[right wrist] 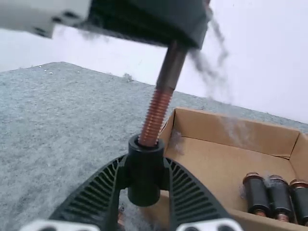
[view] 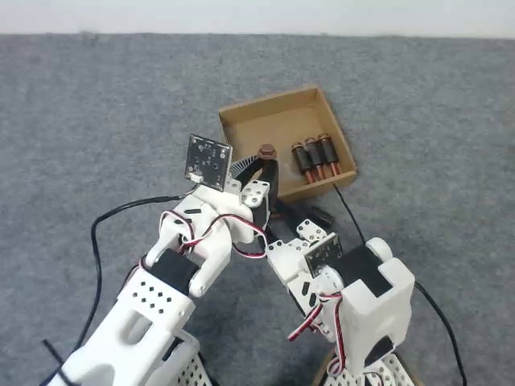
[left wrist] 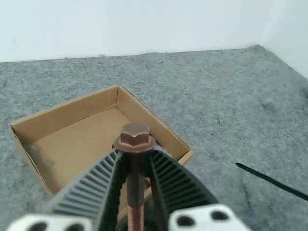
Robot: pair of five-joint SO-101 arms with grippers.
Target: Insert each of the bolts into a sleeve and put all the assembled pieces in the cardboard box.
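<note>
Carpet, grey, covers the worktop [view: 96, 104]; a black cable [view: 121, 207] loops at the near left. Right end effector [right wrist: 146, 166] is clamped on a black sleeve [right wrist: 144, 180] at the near-left edge of the cardboard box [view: 265, 106]. Left end effector [left wrist: 134, 155] grips a copper bolt [left wrist: 136, 139] by the shank, head up, threaded tip in the sleeve mouth. Three assembled pieces [view: 312, 158] lie side by side on the box's right side. Plain white wall [view: 257, 14] at the far edge.

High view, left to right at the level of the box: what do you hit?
black cable → left arm's camera board → bolt head → three assembled pieces → right wall of the cardboard box
</note>
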